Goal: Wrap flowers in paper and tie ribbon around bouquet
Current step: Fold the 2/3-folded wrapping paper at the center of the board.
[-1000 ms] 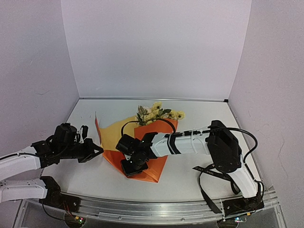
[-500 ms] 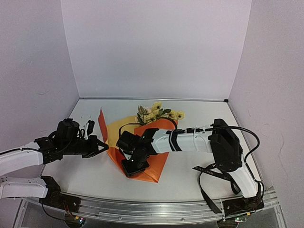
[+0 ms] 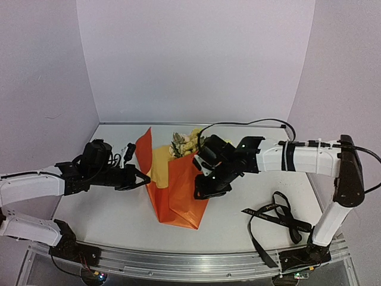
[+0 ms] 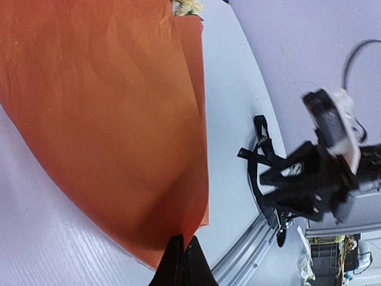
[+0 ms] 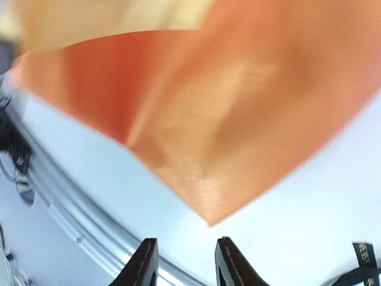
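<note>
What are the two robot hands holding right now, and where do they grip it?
The left gripper pinches the orange paper at its edge. The right gripper is open and holds nothing.

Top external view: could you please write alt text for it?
Orange paper, folded partly over yellow flowers, lies on the table; the left gripper pinches its lifted left edge, and the right gripper hovers open beside its right edge. A black ribbon lies loose nearby.
</note>
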Robot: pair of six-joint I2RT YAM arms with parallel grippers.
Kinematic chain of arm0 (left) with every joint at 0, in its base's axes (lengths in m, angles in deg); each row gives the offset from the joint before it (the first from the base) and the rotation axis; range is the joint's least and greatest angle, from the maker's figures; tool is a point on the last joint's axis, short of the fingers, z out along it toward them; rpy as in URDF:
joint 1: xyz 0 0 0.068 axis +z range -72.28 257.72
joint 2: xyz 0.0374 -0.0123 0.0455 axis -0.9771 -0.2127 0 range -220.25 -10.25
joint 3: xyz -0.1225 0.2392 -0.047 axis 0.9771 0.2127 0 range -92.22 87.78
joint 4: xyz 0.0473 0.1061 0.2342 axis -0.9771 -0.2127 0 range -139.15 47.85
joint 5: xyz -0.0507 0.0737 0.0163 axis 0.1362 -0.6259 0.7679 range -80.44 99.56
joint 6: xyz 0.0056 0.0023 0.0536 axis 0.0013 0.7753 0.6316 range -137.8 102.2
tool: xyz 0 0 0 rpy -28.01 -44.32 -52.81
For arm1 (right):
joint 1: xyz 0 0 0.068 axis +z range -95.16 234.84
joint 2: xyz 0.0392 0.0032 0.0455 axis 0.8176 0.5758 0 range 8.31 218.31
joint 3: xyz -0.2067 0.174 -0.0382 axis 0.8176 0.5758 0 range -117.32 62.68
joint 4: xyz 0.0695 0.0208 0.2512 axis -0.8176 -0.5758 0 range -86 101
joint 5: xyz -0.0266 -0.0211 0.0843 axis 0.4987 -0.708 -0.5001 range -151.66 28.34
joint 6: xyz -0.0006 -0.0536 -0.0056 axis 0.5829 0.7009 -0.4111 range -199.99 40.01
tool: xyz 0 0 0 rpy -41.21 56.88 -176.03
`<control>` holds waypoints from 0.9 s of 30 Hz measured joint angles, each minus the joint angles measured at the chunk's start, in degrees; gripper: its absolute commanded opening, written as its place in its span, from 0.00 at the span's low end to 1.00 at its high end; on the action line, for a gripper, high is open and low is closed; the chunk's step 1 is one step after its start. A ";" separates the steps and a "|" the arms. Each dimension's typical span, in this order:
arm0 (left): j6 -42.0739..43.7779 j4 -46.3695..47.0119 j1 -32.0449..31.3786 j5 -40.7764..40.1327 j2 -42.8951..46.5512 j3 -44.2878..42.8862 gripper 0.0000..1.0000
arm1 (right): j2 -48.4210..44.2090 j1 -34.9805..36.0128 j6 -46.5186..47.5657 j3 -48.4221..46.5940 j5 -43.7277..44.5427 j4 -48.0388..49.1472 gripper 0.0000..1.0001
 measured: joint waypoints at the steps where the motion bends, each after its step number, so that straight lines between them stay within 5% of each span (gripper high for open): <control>1: 0.66 0.33 -0.98 0.08 -1.46 -1.21 0.00 | -0.23 -1.56 -1.05 2.54 0.23 1.05 0.39; 19: 9.70 -2.95 -15.98 1.75 -39.28 -28.66 0.00 | 2.93 -12.26 -10.83 14.98 0.59 10.21 0.39; 27: 10.70 -6.51 -16.61 2.56 -44.42 -32.93 0.00 | -7.94 -13.30 -13.85 21.04 3.76 10.21 0.54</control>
